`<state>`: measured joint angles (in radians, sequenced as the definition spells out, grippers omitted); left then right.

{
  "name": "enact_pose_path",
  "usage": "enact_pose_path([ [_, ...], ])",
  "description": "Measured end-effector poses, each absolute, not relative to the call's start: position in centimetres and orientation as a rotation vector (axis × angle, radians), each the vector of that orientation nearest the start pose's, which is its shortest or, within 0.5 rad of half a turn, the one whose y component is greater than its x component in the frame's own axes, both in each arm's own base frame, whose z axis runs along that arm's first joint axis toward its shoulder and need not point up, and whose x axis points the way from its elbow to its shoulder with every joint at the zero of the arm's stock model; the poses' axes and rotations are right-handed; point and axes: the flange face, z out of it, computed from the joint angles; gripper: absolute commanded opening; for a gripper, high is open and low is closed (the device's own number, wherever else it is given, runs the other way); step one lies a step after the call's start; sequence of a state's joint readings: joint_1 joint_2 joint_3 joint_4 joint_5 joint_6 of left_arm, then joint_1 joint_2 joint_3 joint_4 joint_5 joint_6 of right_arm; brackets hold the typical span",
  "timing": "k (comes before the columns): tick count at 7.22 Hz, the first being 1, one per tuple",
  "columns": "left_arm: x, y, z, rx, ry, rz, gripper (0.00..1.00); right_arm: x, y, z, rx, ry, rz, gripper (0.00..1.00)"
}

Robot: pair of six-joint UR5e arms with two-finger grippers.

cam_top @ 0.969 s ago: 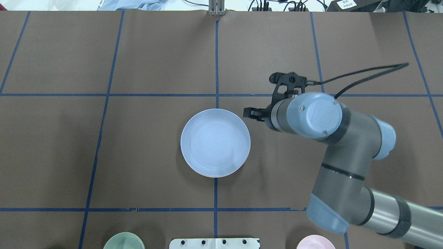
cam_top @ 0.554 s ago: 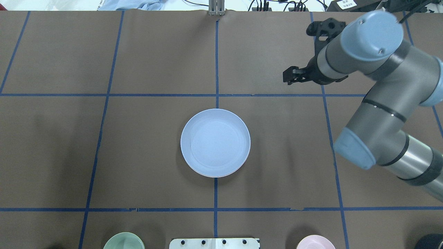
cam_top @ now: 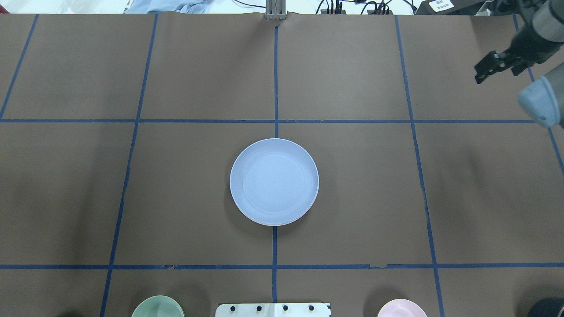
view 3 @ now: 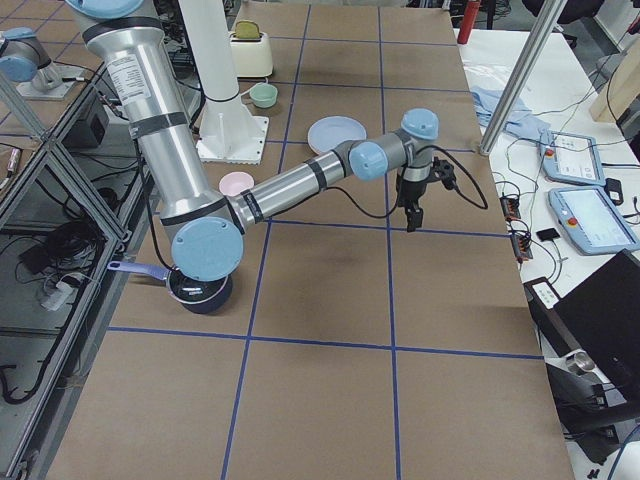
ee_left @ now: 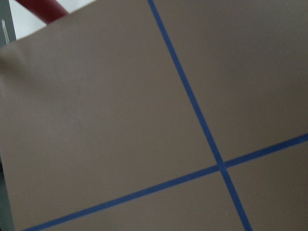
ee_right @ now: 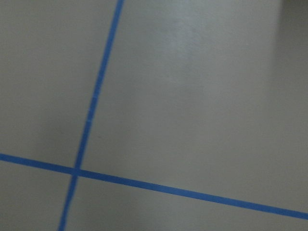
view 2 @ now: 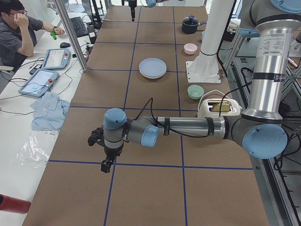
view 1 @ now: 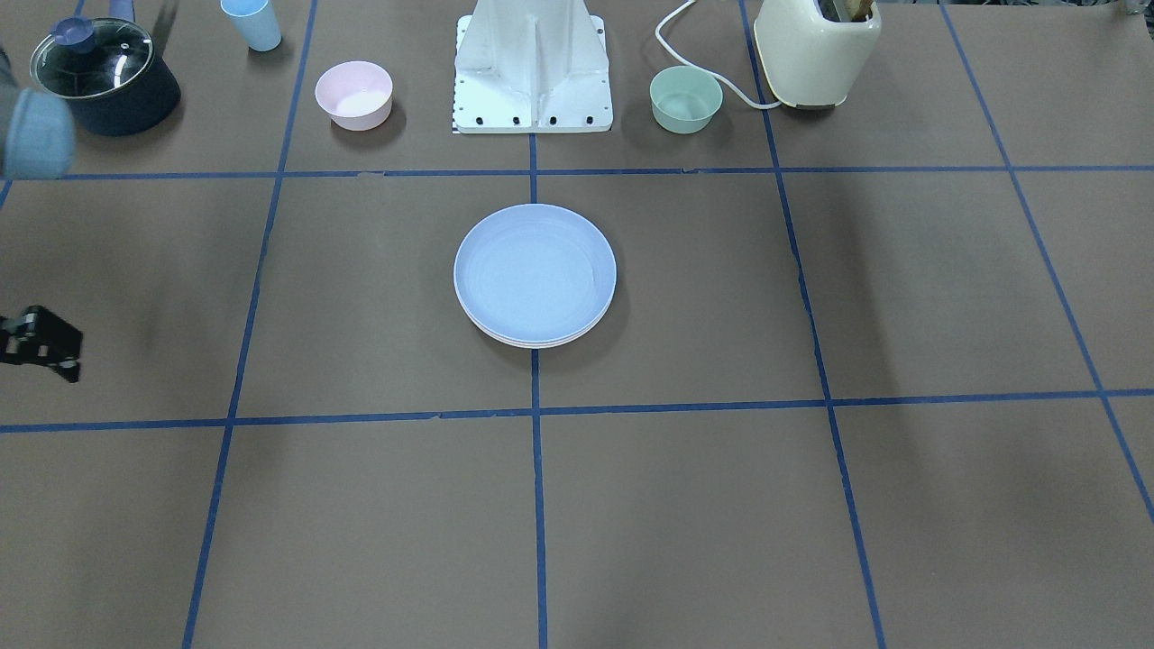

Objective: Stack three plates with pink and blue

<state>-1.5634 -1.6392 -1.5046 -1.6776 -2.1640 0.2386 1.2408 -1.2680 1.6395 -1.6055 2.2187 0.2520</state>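
A light blue plate lies at the table's centre on top of a stack. A pink rim shows under it in the front-facing view. My right gripper hangs over the far right of the table, well away from the stack, and looks open and empty. It also shows at the left edge of the front-facing view. My left gripper shows only in the exterior left view, above bare table far from the plates. It is open.
A pink bowl, a green bowl, a cream toaster, a dark lidded pot and a blue cup stand along the robot's side by the white base.
My right arm has swung from beside the plate stack to the far right of the table. The stack has not moved.
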Motion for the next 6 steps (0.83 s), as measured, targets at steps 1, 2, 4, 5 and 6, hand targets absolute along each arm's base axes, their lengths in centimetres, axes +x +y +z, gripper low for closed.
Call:
enact_pose_path([
  [1,-9.1,-51.5,66.6,0.113,0.645,0.230,1.00,-8.3,-59.4,52.5,0.080,-0.729,-0.193,1.00],
  [2,-10.3,-49.8,67.2,0.106,0.737,0.186,1.00,-4.4,-57.2,57.1,0.033,-0.760,-0.158,1.00],
  [4,-11.0,-48.7,67.0,0.173,0.805,0.173,1.00,1.4,-51.6,64.2,-0.048,-0.790,-0.046,1.00],
  [5,-11.0,-48.7,67.1,0.193,0.809,0.177,1.00,3.5,-48.7,66.6,-0.058,-0.793,0.000,1.00],
  [6,-11.0,-48.5,67.4,0.201,0.808,0.180,1.00,4.8,-47.1,67.8,-0.045,-0.795,0.022,1.00],
])
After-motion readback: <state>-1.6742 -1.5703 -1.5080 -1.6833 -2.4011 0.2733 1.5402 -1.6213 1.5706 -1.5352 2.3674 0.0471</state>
